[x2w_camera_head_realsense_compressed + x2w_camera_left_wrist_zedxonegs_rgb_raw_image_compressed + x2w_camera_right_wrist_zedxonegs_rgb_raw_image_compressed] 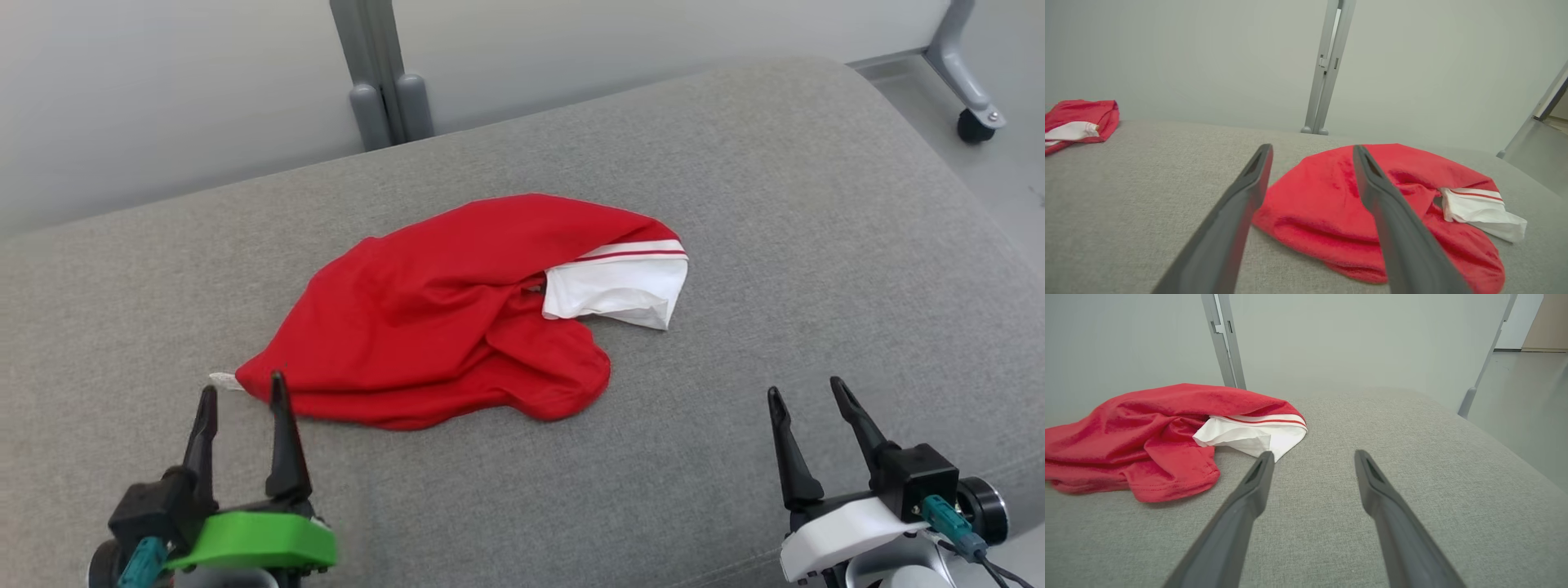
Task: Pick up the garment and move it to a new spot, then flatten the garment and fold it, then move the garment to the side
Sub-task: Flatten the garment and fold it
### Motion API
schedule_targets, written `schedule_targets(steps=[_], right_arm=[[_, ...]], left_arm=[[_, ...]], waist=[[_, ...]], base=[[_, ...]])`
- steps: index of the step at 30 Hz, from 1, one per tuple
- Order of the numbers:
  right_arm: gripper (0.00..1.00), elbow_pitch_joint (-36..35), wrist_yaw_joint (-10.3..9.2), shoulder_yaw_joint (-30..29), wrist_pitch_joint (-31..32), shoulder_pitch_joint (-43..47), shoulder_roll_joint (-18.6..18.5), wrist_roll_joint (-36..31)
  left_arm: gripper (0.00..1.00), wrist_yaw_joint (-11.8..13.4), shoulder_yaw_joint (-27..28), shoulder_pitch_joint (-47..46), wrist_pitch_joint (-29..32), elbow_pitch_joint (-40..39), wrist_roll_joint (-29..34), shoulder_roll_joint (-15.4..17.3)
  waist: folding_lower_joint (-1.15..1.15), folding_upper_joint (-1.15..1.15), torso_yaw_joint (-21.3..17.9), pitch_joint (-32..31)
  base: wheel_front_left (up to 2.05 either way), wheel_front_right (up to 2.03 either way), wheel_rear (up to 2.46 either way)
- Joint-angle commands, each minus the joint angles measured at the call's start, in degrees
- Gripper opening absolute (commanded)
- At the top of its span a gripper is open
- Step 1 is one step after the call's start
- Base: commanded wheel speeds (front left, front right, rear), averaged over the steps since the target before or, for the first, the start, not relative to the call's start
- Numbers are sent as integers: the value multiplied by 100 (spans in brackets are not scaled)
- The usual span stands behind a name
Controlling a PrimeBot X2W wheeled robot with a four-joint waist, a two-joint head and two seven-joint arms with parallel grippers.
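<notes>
A red garment [441, 314] with a white, red-striped part [624, 286] lies crumpled in the middle of the grey cushioned surface [735, 188]. My left gripper [243, 392] stands open at the lower left, its fingertips just short of the garment's near left corner, holding nothing. In the left wrist view the garment [1331, 204] lies right beyond the open left gripper [1312, 153]. My right gripper [804, 390] is open at the lower right, apart from the cloth. From the right wrist, the garment [1147, 433] sits to the left of the open right gripper [1312, 457].
A second red and white garment [1077, 122] lies folded at the far left of the surface in the left wrist view. A grey post [384, 73] stands behind the surface, and a wheeled frame leg [971, 106] is at the far right on the floor.
</notes>
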Motion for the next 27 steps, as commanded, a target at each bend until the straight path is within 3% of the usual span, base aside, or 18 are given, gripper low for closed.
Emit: schedule_targets(steps=[1, 10, 16, 21, 27], right_arm=[[100, -37, -9, -14, -1, 94, -9, -57], [100, -89, -9, -53, -1, 238, -8, -180], [100, -93, -9, -35, -1, 224, -8, -217], [100, -131, -9, 24, -1, 83, -7, -213], [100, -190, -9, 135, -1, -208, -7, -215]], left_arm=[[100, -29, 156, 257, -13, -52, 190, -33], [100, -667, 1101, 1123, -12, -148, 998, -406], [100, -991, 1413, 1313, -11, -165, 1313, -635], [100, -1181, 1286, 941, -13, 29, 1376, -702], [100, -1453, 1053, -287, -11, 1175, 1379, -666]], waist=[[0, 0, 193, -123], [0, 0, 611, -256], [0, 0, 734, -271], [0, 0, 735, -70], [0, 0, 591, 523]], base=[[0, 0, 0], [0, 0, 0], [0, 0, 0], [0, 0, 0], [0, 0, 0]])
